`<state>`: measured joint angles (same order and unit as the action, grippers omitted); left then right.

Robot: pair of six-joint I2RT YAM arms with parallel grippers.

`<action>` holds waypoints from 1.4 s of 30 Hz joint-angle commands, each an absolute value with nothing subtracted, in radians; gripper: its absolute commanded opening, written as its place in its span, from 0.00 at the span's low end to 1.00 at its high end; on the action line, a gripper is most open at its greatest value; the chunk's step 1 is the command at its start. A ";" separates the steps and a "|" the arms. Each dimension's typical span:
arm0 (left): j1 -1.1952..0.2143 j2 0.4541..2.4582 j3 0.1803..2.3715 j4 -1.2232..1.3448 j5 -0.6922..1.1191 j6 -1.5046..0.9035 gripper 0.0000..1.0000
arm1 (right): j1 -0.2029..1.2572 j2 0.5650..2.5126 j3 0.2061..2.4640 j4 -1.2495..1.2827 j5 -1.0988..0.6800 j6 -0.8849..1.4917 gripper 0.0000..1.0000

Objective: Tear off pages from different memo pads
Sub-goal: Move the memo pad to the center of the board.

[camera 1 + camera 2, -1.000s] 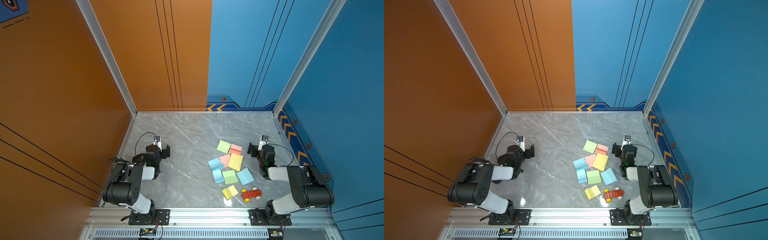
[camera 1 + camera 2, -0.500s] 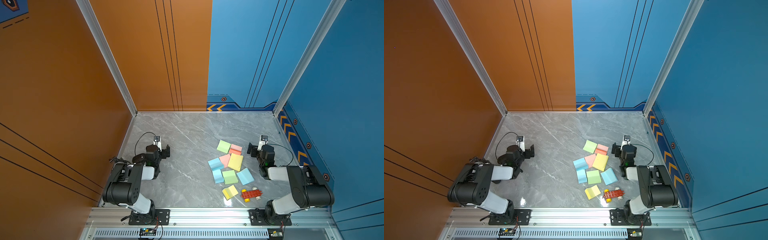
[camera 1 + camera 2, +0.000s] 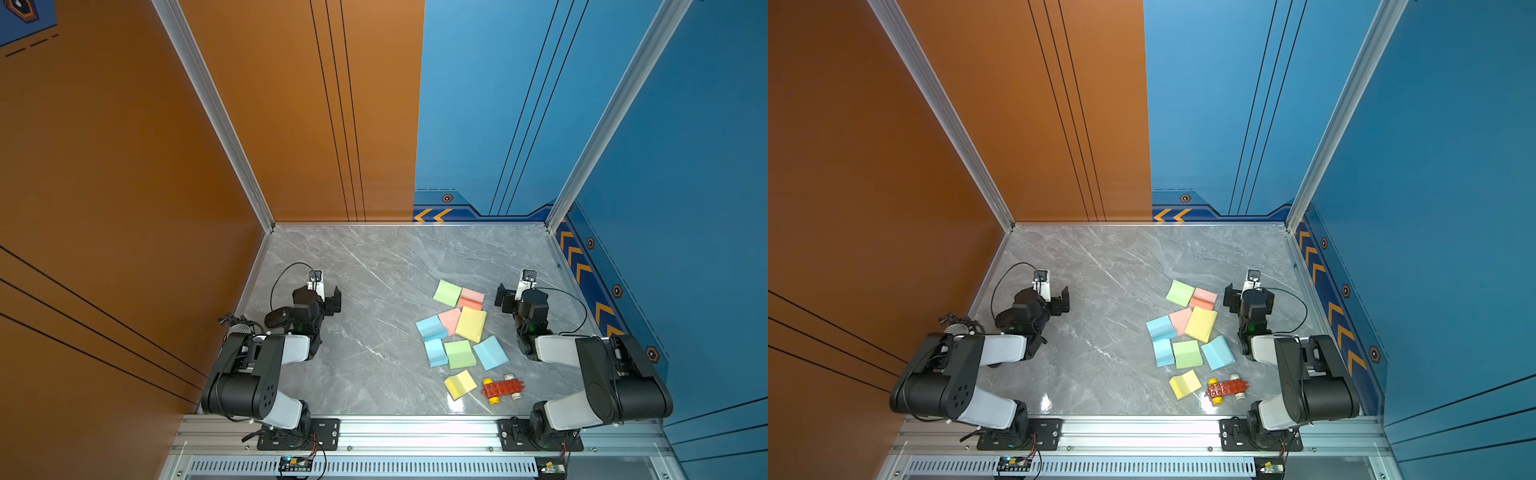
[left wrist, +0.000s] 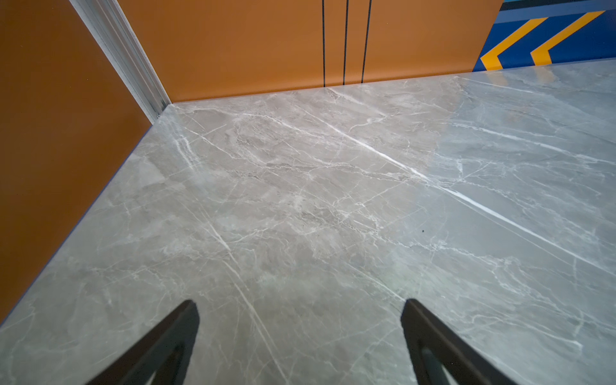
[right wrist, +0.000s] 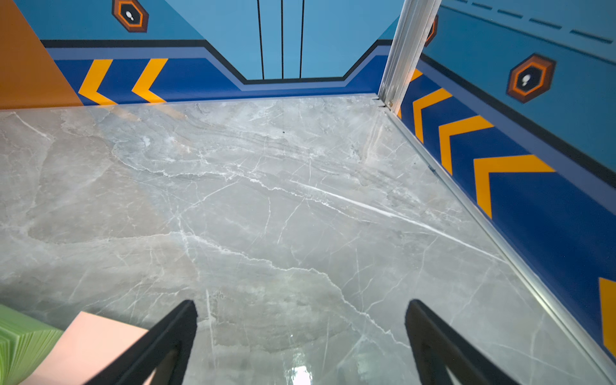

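Toward the table's right edge, memo pads lie crowded and touching. Left fingers and right fingers gape empty. We fear a one-armed tug drags a whole unpinned pad, scattering its neighbours.

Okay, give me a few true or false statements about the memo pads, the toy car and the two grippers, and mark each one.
1. Both the left gripper and the right gripper have fingers spread and empty. True.
2. The red toy car sits on the memo pads. False: it stands on the table beside the small yellow pad.
3. The memo pads lie nearer the right arm. True.
4. A green pad lies beside a pink pad at the cluster's far end. True.
5. The left gripper is over that green pad. False: only bare table lies under it.
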<state>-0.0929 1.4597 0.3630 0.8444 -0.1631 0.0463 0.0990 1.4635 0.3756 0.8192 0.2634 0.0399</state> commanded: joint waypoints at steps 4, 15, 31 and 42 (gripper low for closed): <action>-0.208 1.297 0.322 0.799 -0.433 0.092 0.98 | 0.184 1.440 0.394 0.771 0.426 -0.035 1.00; -0.227 1.140 0.468 0.391 -0.406 -0.156 0.98 | 0.218 1.338 0.684 0.023 0.661 0.242 1.00; -0.489 1.018 0.598 -0.076 -0.029 -0.441 0.98 | 0.411 1.245 0.886 -0.551 0.261 0.377 0.99; -0.534 0.930 0.621 -0.256 -0.027 -0.536 0.98 | 0.369 1.566 1.067 -0.427 -0.001 0.310 0.95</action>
